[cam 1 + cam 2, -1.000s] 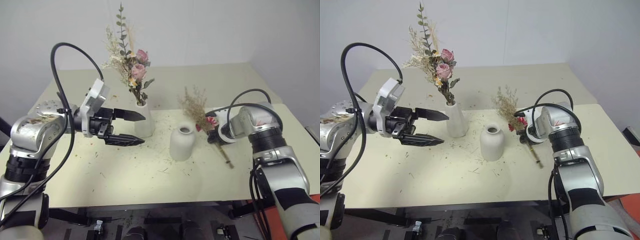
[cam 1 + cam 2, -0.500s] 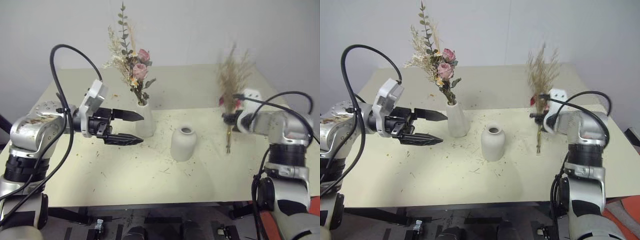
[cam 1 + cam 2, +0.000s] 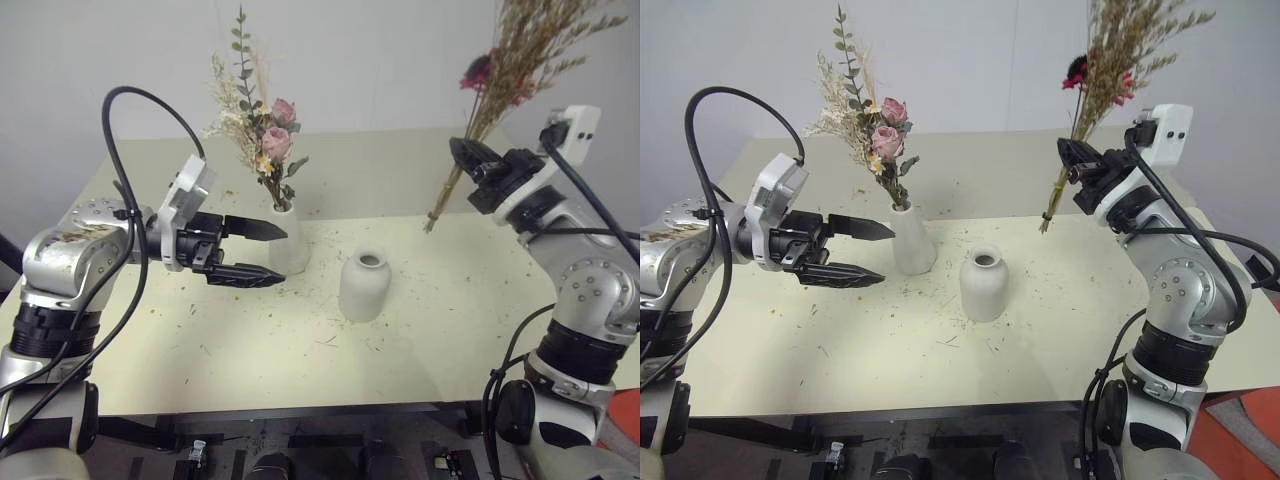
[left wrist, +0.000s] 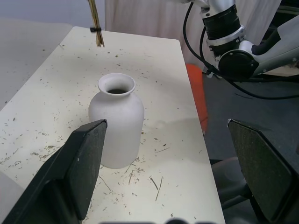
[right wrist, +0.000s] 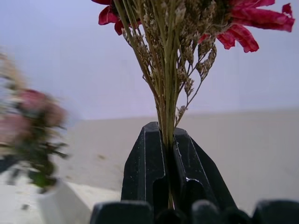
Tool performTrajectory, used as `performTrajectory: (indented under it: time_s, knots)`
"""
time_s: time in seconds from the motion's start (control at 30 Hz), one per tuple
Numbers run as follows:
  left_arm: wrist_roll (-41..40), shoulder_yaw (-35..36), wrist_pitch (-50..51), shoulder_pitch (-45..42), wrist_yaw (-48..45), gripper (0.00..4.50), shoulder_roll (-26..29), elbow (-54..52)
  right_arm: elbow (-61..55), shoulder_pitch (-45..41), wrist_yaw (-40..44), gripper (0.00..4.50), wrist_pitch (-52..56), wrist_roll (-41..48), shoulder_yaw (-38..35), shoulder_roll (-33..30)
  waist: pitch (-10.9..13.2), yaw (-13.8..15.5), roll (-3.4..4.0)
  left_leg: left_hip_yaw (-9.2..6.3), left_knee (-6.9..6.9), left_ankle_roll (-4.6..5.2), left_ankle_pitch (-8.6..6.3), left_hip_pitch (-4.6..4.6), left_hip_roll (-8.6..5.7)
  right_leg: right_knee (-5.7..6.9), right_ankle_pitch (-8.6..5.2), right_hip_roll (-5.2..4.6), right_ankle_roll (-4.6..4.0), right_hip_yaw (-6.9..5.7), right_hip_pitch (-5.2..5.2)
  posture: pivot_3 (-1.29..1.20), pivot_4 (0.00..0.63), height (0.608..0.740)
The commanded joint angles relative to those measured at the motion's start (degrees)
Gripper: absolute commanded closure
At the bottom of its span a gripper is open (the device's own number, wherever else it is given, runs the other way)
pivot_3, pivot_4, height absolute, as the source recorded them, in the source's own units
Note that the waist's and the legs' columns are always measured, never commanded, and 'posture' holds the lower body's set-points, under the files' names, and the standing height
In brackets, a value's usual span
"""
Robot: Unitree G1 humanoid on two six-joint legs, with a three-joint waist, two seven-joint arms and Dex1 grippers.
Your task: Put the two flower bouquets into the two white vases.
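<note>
The rose bouquet (image 3: 262,135) stands in the tall slim white vase (image 3: 287,243) at the table's middle left. The squat round white vase (image 3: 364,284) sits empty in the centre; its mouth (image 4: 117,85) faces up. My right gripper (image 3: 468,157) is shut on the stems of the tan grass bouquet with the red-pink daisy (image 3: 510,55), held high and tilted above the table's right side, stem ends (image 3: 432,220) hanging free. The stems run between its black fingers (image 5: 145,163). My left gripper (image 3: 258,252) hovers open just left of the tall vase, pointing toward the squat vase.
Dry plant bits are scattered over the cream table (image 3: 300,350). A plain wall stands behind it. The table's front edge (image 3: 300,408) lies near me, and its right edge is under my right arm.
My right gripper rose from the tabletop with the grass bouquet, swinging it from lying low to upright and high. The left arm stayed put.
</note>
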Motion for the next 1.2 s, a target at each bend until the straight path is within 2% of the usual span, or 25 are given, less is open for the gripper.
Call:
performTrajectory:
  time_s: [0.03,0.27,0.4,1.2]
  knots:
    - [0.08,0.32,-0.60,-1.45,-0.58,0.00,0.18,-0.54,-4.70,-1.42,-0.16,4.49,-0.61,4.54,1.30,-0.24,0.00,-0.01,0.00,-0.01,0.00,0.00,0.00,0.00,0.01,0.00,0.00,0.01,0.00,0.00,-0.01,0.00,0.150,0.740]
    - [0.63,0.09,-0.72,-1.62,-0.36,0.00,-0.17,-0.35,-6.03,0.03,0.19,4.49,-0.70,10.34,5.68,0.48,0.00,0.01,0.00,-0.03,0.00,0.00,0.00,0.00,-0.01,-0.05,0.00,0.00,0.00,-0.01,0.00,0.00,0.150,0.740]
    - [0.81,0.30,-0.47,-1.59,-0.27,0.00,-0.28,-0.53,-4.89,2.42,0.21,4.49,-2.10,9.23,8.78,0.87,0.00,0.02,0.00,-0.02,0.00,0.00,0.00,0.01,-0.01,-0.04,0.00,0.00,0.00,-0.01,0.00,0.00,0.150,0.740]
    - [-1.31,3.01,0.82,-0.30,1.61,0.00,0.31,-1.45,-1.24,11.38,4.12,4.49,-9.56,3.18,17.06,0.72,0.00,0.05,0.00,-0.03,0.00,0.00,0.00,0.01,-0.01,-0.10,0.00,0.00,0.00,-0.02,-0.01,0.00,0.150,0.740]
